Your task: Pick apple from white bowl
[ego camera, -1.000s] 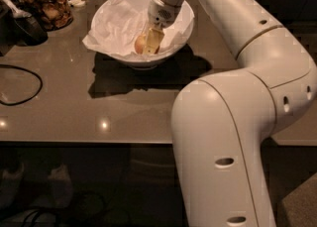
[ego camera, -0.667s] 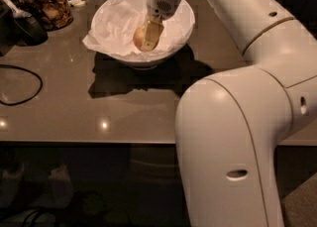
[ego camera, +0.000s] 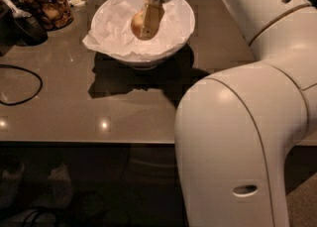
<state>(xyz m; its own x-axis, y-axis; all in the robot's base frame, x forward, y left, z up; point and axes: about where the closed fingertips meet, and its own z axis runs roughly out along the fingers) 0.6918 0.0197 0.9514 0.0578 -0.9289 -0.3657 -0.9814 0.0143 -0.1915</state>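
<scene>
- Over the far middle of the grey-brown worktop [ego camera: 99, 112] I am lifting the hand [ego camera: 147, 23] up out of the large, deep white bowl [ego camera: 185, 18], which is lined with crumpled white paper [ego camera: 111, 28].
- The hand points almost straight down from its pale wrist housing at the top edge of the view. Its tan fingers [ego camera: 151, 15] are drawn in narrow and grip the small round reddish-orange apple [ego camera: 136, 25].
- The apple sits at the tip of the hand, over the paper near the bowl's middle. Most of what I see of it bulges out on the left side of the near finger.
- The apple is clear of the paper.
- The big white arm [ego camera: 257, 122] fills the right side of my view. Its lower link rises from the bottom edge in front of the worktop, bends at a broad rounded elbow on the right, and the upper link runs back and leftward to the wrist above the bowl.
- The paper sticks out over the bowl's left rim, and the bowl throws a dark shadow toward me.
- A glass jar of brown snacks [ego camera: 42, 0] stands at the far left corner, well apart from the bowl, with a dark rounded object [ego camera: 22, 28] just beside it that I cannot identify.
- A thin black cable [ego camera: 40, 81] loops across the left edge of the worktop.
</scene>
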